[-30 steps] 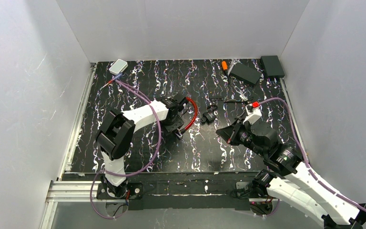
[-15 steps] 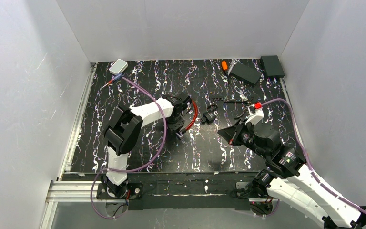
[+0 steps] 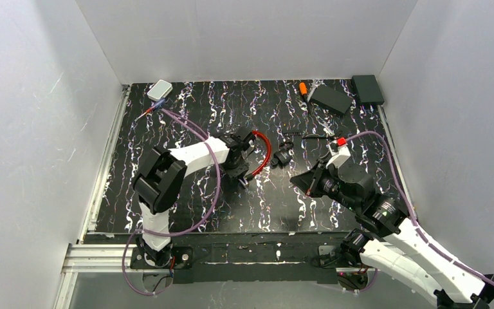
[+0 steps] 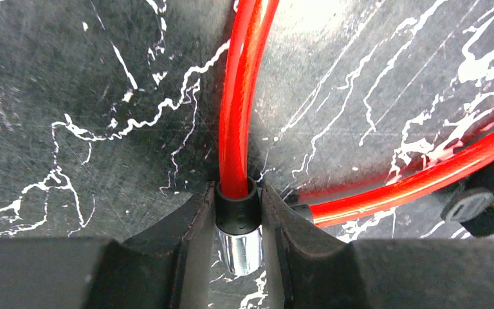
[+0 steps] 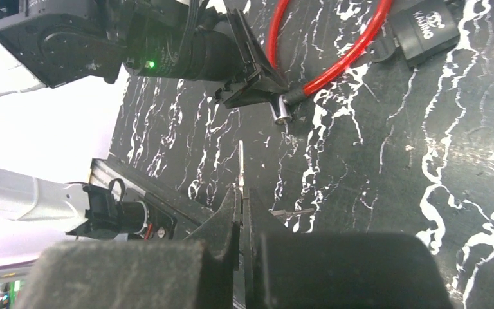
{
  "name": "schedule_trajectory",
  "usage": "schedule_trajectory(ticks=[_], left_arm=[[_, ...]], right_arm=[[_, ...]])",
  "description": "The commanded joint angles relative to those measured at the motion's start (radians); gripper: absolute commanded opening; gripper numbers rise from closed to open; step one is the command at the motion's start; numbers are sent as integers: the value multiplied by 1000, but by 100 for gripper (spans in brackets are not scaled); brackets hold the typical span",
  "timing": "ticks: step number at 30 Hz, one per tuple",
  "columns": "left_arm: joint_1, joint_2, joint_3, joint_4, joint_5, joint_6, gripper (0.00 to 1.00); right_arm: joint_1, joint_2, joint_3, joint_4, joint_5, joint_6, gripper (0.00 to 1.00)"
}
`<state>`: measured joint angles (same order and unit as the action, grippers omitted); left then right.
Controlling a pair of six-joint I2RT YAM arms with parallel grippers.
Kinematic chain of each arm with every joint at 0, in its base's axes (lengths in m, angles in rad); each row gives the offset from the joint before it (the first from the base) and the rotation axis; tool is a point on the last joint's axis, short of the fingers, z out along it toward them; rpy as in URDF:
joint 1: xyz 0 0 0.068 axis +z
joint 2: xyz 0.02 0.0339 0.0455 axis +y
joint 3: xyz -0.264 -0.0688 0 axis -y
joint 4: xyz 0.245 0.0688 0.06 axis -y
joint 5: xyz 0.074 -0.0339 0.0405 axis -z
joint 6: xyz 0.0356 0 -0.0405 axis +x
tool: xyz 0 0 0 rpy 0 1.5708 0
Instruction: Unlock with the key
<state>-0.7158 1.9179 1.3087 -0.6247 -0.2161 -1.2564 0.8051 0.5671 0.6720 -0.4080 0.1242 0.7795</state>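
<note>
A red cable lock lies mid-table, its loop lying beside a separate black lock body. My left gripper is shut on the cable's lock end, a black collar with a chrome lock cylinder sticking out behind the fingers. From the right wrist, that cylinder pokes out of the left gripper, and the lock body lies at the top right. My right gripper is shut on the key, whose thin blade shows edge-on, pointing toward the left gripper. In the top view the right gripper hovers right of the left gripper.
A white box sits at the back left corner. Two black boxes and an orange-handled tool lie at the back right. Small parts lie beyond the right arm. An aluminium rail runs along the near edge.
My left gripper still holds the cable's end and the red loop has shifted slightly right. The right arm with the key has edged a little to the left.
</note>
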Motion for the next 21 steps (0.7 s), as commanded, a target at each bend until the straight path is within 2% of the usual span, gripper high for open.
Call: schedule_trajectory(ticks=[1, 10, 21], left_arm=[[-1, -99, -103, 122, 78, -35, 0], [13, -217, -234, 236, 189, -70, 0], [54, -315, -355, 385, 348, -104, 0]], right_arm=[[-2, 23, -15, 129, -72, 14, 1], [-3, 153, -133, 346, -236, 141, 1], [-3, 261, -302, 646, -315, 249, 1]])
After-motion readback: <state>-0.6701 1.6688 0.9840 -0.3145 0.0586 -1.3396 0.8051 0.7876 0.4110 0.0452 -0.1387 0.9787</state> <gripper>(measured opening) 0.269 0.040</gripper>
